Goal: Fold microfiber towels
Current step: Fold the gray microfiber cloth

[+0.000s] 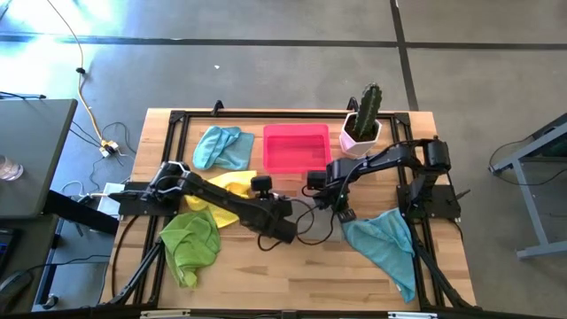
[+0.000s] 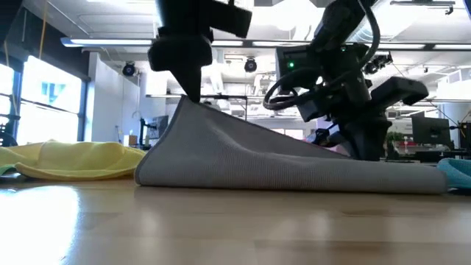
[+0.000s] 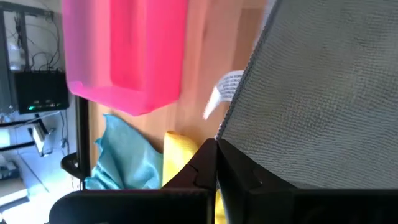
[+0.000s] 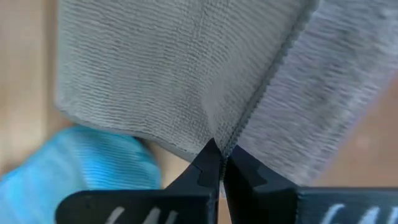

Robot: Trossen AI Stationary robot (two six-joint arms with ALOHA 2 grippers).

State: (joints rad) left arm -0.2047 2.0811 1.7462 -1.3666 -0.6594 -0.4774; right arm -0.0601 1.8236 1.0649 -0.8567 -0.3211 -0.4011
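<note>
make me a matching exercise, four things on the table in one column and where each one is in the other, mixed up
Things:
1. grey towel
2. pink tray
3. lime green towel
4. potted cactus

Places:
a. far right corner, beside the tray
b. near left part of the table
c. middle, pinched by the left tool and right tool
d. far edge, centre

Pairs: 1-c, 2-d, 3-b, 4-a
</note>
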